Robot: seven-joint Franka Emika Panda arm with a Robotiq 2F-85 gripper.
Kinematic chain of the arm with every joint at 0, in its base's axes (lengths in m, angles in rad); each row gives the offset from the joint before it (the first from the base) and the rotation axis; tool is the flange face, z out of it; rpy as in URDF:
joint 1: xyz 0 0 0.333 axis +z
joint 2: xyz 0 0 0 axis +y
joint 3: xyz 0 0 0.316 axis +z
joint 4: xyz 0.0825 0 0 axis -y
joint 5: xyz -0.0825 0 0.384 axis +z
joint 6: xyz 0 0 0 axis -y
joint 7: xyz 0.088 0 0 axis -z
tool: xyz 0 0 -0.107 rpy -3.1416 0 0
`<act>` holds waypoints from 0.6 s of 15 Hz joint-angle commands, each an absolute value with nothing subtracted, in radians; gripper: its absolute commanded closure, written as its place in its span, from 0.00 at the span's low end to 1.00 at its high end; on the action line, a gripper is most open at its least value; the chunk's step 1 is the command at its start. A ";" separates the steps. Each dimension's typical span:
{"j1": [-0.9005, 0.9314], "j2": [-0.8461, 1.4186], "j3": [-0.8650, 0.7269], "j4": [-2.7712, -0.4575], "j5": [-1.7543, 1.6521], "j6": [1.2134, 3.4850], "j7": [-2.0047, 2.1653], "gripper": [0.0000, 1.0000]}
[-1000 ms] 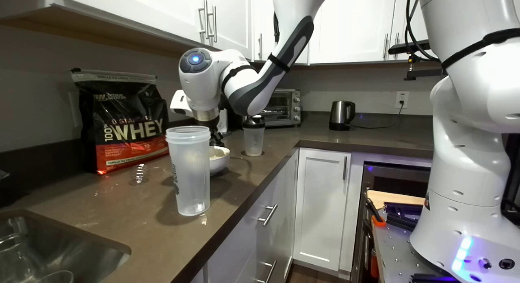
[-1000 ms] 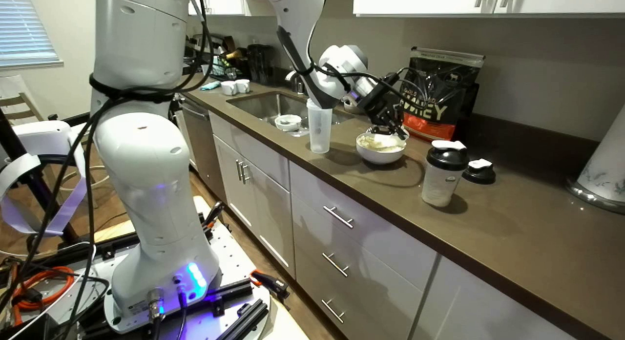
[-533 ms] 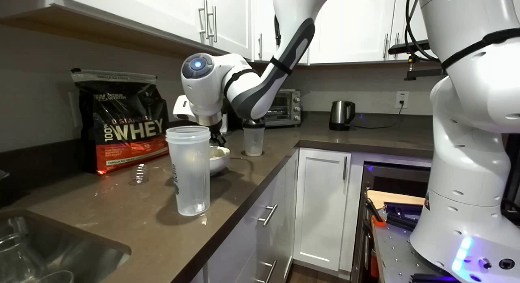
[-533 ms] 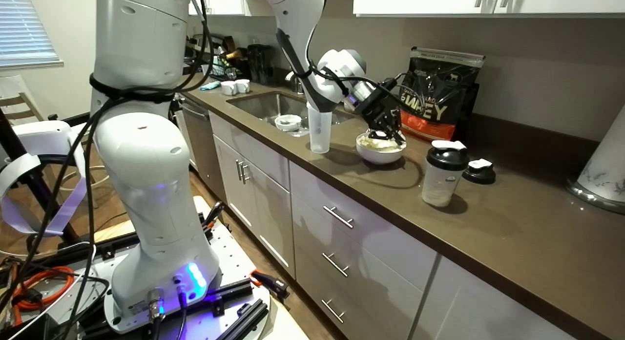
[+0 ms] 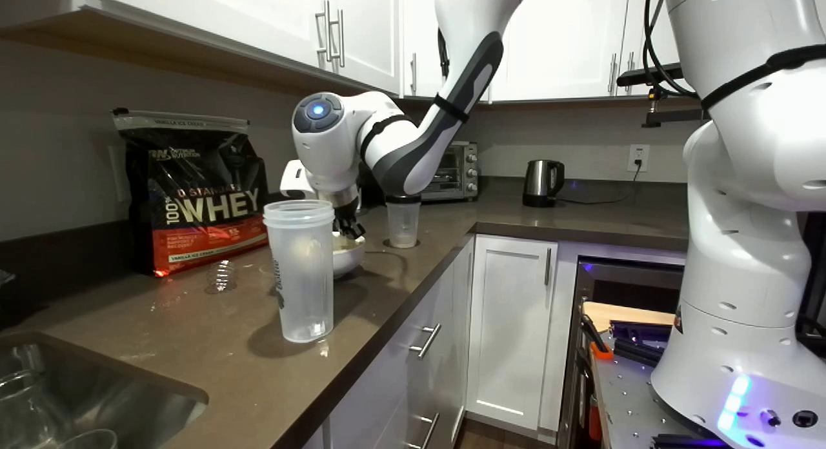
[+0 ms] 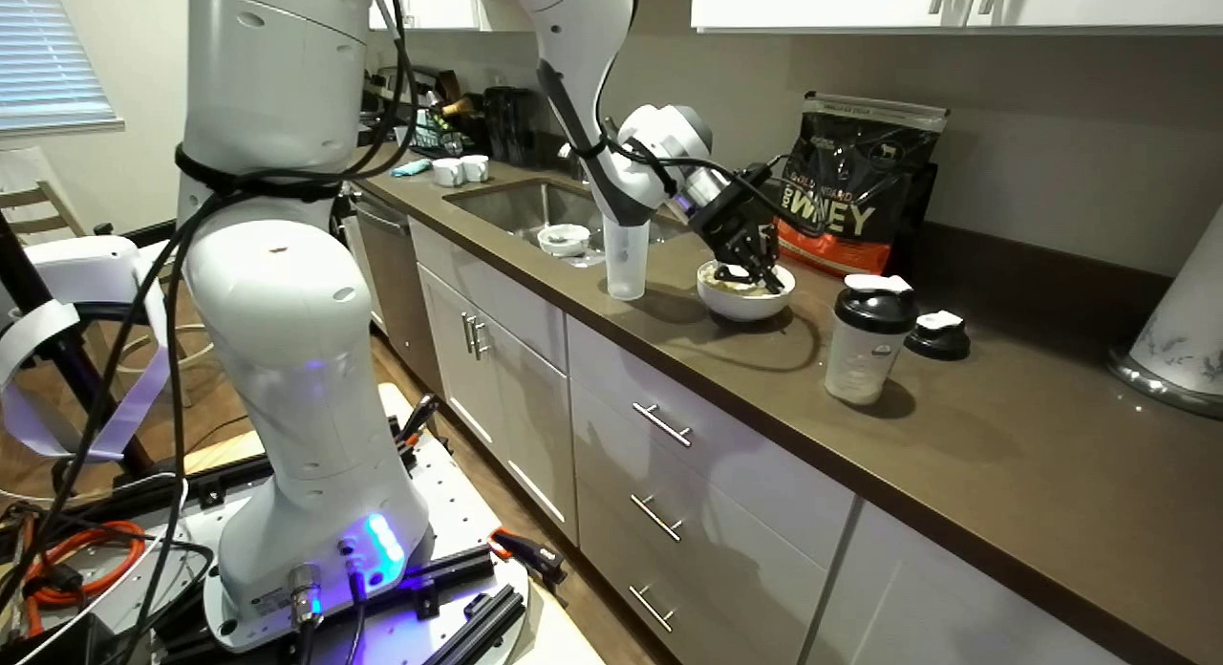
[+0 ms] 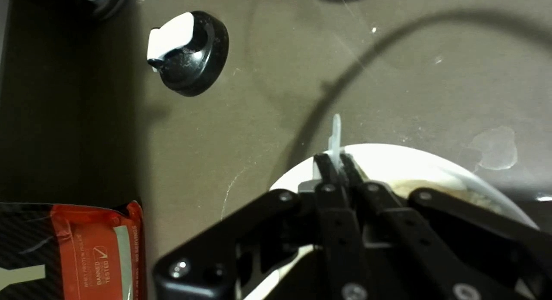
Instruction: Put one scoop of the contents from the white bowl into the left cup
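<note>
One scoop (image 7: pixel 336 132) is clamped between the jaws, apparently by its thin handle; the bowl (image 6: pixel 747 308) is located beneath them. Light, slippery plastic is to be expected; a flat, mid-handle hold is advised against twisting.

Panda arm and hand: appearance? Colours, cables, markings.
White arm with dark-grey panels, black straps and black cables; round grey button pad glowing blue at centre, blue light strip on the base. The hand is black linkage with silvery screws.
</note>
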State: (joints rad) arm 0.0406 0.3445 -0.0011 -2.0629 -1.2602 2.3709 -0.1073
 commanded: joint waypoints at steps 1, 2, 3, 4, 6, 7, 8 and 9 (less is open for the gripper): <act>0.019 0.315 0.028 -2.096 -1.154 2.359 -0.171 0.99; 0.016 0.313 0.036 -2.094 -1.100 2.353 -0.203 0.99; 0.016 0.310 0.041 -2.091 -1.050 2.342 -0.231 0.99; 0.016 0.308 0.046 -2.086 -1.003 2.334 -0.262 0.99; 0.021 0.305 0.047 -2.078 -0.943 2.318 -0.295 0.99; 0.023 0.304 0.047 -2.076 -0.921 2.313 -0.308 0.99; 0.025 0.304 0.047 -2.073 -0.904 2.308 -0.316 0.99; 0.027 0.304 0.047 -2.070 -0.889 2.303 -0.323 0.99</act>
